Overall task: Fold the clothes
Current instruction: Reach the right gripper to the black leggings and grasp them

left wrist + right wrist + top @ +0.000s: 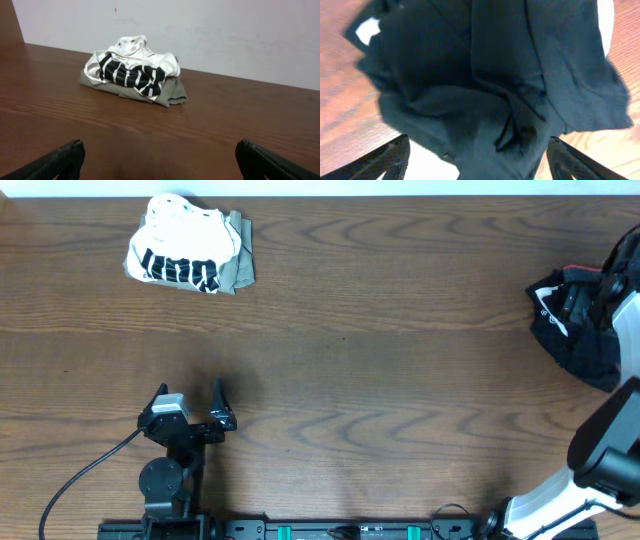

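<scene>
Soft, even light falls from above on the dark brown wood-grain tabletop (380, 310), with only a faint shadow beside the left end effector (190, 390). The left wrist view is crisp on the crumpled white black-printed top (132, 70), its own near fingers (55, 162) soft. The right wrist view is smeared — the black crumpled garment (485, 85) loses its folds, the wood around it washed pinkish.

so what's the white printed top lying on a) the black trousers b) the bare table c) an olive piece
c: the white printed top lies bunched on the olive piece, whose edge shows from beneath it in both the overhead and left wrist views.
</scene>
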